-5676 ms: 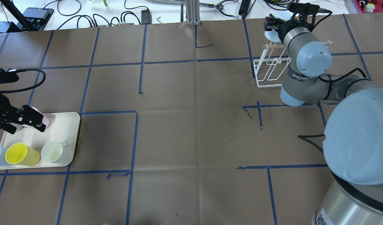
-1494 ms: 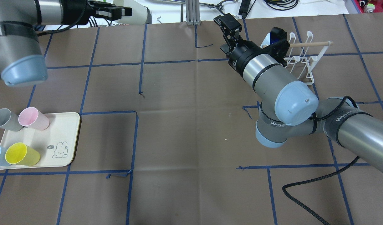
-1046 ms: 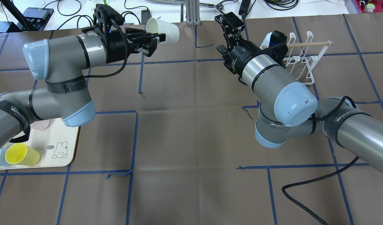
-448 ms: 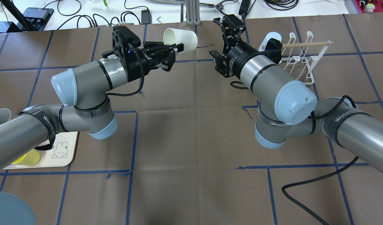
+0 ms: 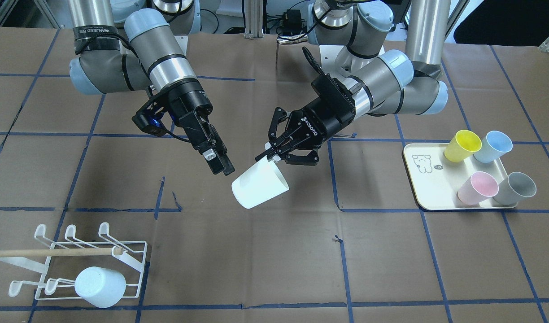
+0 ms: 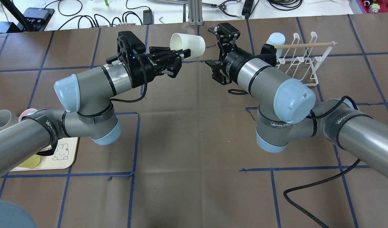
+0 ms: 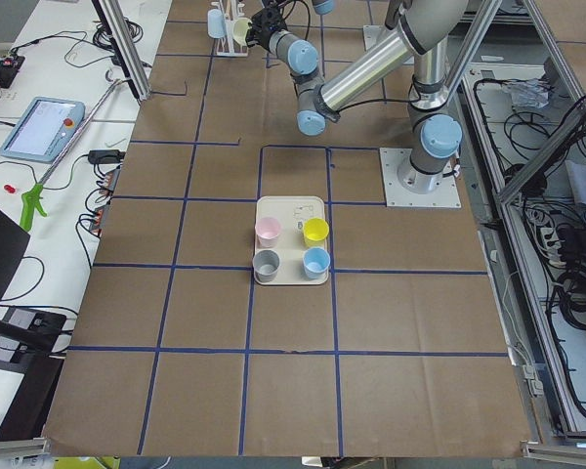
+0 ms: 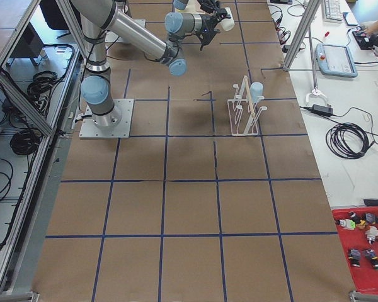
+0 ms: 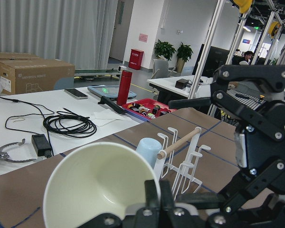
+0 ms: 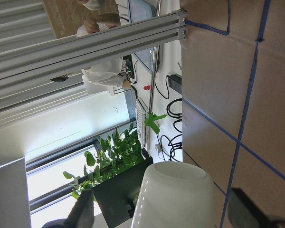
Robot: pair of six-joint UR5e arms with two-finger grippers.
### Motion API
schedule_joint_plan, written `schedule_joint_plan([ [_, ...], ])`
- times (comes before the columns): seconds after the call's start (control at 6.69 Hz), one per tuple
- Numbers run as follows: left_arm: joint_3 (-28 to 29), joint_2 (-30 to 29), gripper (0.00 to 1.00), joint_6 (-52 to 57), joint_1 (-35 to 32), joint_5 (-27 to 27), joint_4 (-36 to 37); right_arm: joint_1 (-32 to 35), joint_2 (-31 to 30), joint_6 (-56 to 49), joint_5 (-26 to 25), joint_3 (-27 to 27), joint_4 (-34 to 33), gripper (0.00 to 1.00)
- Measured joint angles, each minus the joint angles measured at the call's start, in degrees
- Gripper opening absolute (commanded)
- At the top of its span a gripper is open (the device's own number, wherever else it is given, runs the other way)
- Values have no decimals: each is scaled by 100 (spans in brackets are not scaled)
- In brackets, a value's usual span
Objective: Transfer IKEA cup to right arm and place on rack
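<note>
- The table (image 6: 194, 142) is covered with brown paper and divided by blue tape lines. Behind its far edge, cables lie on a white bench.
- The left gripper (image 6: 176, 57) is closed on the rim of the white cup (image 6: 189, 46). One finger seems to be inside the mouth.
- The white cup hangs in the air over the far middle of the table, lying almost on its side. Its mouth points back to the left arm and its base points to the right one.
- I judge that the grip at the rim is chosen so that the body and the base stay free for the other gripper.
- The right gripper (image 6: 217, 47) has its jaws wide apart and carries nothing. It is just beside the base of the white cup and not touching it.
- In the right wrist view the base is centred between the two blurred fingers (image 10: 85, 211), so the approach looks well aligned.
- The next move is probably to slide over the body and close before the left gripper lets go. An early release could drop the white cup.
- The rack (image 6: 301, 60) stands near, on the right arm's side. It has one pale blue cup (image 5: 99, 287) on it, and several prongs are free.
- The tray (image 5: 418, 197) with four coloured cups is well apart, on the left arm's side.
</note>
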Motion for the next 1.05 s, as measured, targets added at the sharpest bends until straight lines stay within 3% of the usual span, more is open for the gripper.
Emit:
schedule_joint_plan([
  [0.45, -6, -19, 4, -29, 6, -9, 18, 51, 49, -6, 196, -70, 311, 100],
  [1.05, -7, -23, 5, -34, -1, -9, 23, 123, 450, 0, 245, -562, 421, 100],
])
